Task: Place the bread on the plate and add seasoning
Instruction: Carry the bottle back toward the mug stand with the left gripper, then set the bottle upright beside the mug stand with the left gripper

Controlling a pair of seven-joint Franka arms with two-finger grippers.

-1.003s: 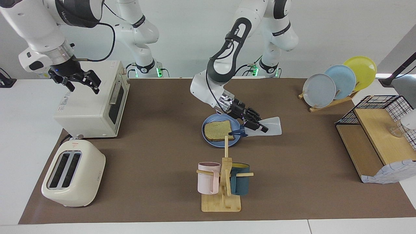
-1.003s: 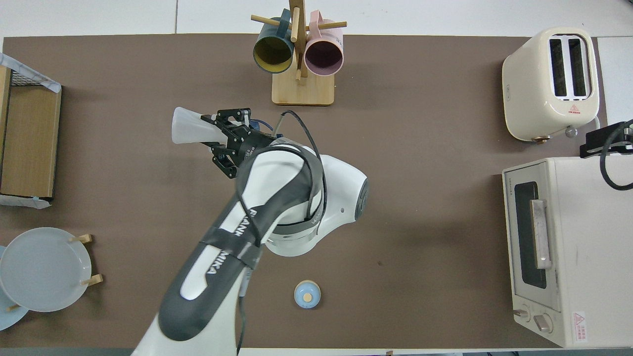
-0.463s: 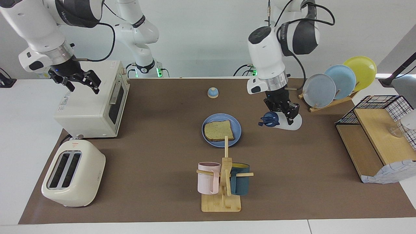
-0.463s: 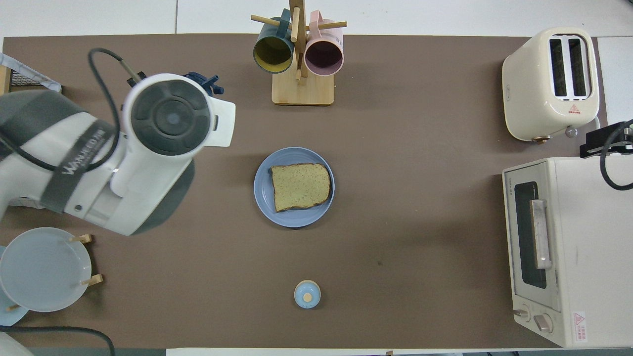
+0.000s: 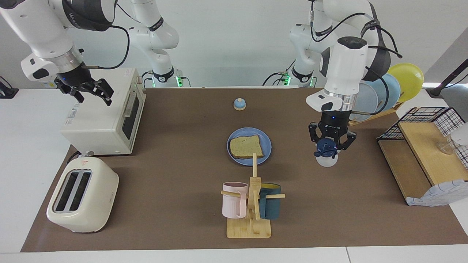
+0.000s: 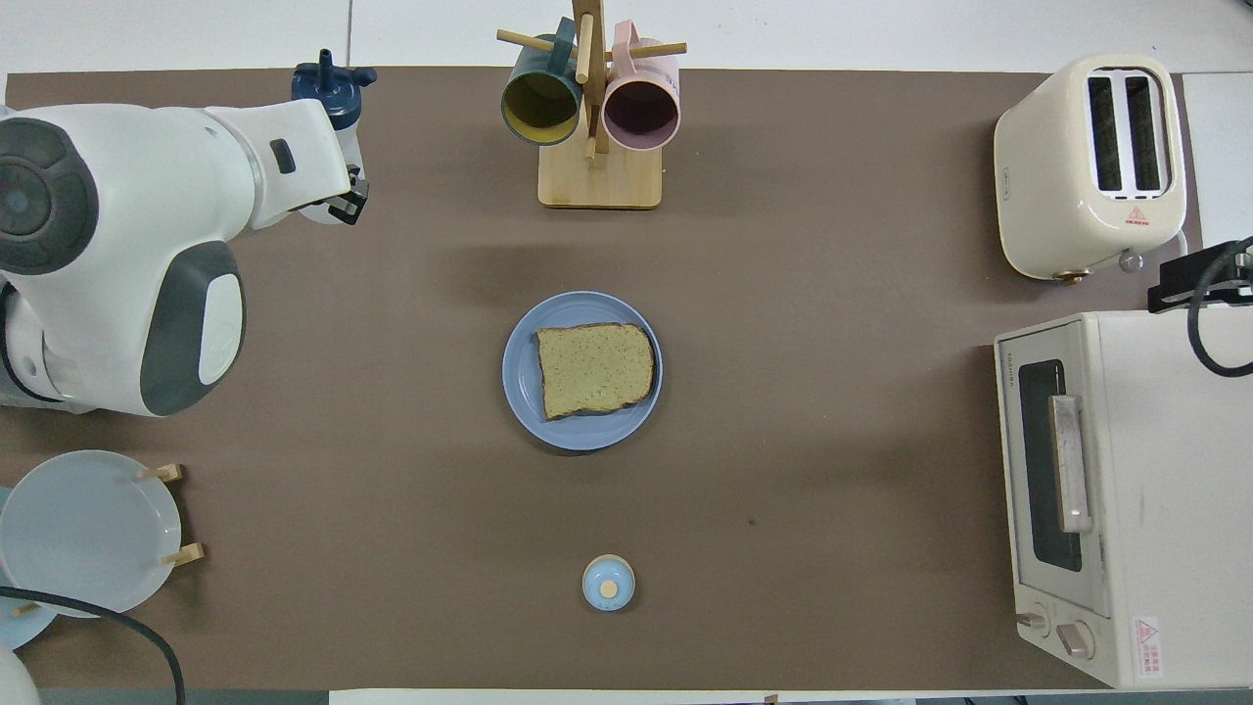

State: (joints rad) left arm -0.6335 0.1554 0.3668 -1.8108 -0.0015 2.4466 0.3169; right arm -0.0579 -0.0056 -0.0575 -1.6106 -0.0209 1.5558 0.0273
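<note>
Seasoning [image 5: 326, 153] in left claw [image 5: 331, 145] swung off bread [image 5: 246, 146], beside mug rack [image 5: 251, 204].

Bread [image 5: 246, 146] on plate [image 5: 267, 143]; seasoning [image 5: 326, 153] upright, gripped.

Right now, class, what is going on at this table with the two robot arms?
The bread already lies on the blue plate in the middle of the table. The left gripper holds the seasoning bottle upright, shut around its white body, over the brown mat toward the left arm's end of the table, beside the plate. The bottle's base is clear of the mat. The right gripper waits open above the toaster oven.
</note>
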